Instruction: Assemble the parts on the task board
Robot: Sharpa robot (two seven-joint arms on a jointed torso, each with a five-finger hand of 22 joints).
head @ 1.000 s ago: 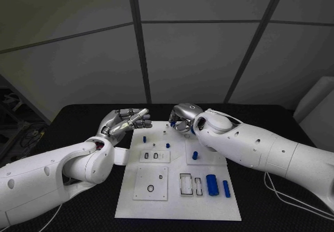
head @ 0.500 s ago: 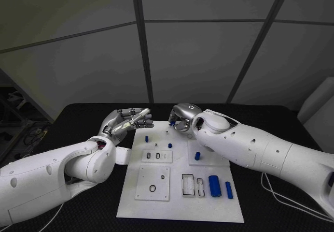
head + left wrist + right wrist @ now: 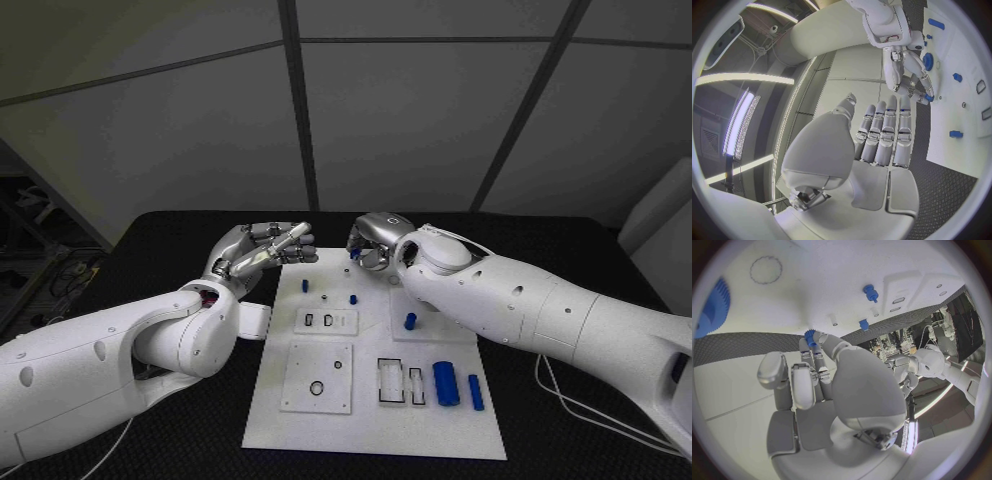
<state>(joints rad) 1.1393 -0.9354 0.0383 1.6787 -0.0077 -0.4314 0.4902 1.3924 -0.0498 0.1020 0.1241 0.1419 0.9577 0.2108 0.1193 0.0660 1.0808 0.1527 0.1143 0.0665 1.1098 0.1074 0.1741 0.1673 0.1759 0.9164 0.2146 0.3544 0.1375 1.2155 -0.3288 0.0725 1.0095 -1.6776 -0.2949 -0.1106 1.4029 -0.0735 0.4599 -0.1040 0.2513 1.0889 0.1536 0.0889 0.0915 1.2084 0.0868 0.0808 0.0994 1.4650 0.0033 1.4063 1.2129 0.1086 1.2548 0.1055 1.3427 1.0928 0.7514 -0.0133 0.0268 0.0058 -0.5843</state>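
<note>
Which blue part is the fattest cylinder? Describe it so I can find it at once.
Start at the white task board and go to the corner nearest the robot's right arm. Two blue cylinders lie there side by side; the fat cylinder is the thicker one, beside the black-outlined slots, with the thin cylinder outside it.

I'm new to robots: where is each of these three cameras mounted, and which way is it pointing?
Head view: from the robot's head, looking down at the white task board on the black table; both white arms reach in, left hand and right hand at its far end.
Left wrist view: behind the left hand, its fingers straight and together, facing the board's edge.
Right wrist view: behind the right hand, which pinches a small blue part over the board.
Shared: the left wrist view also shows the right hand and its blue part.
</note>
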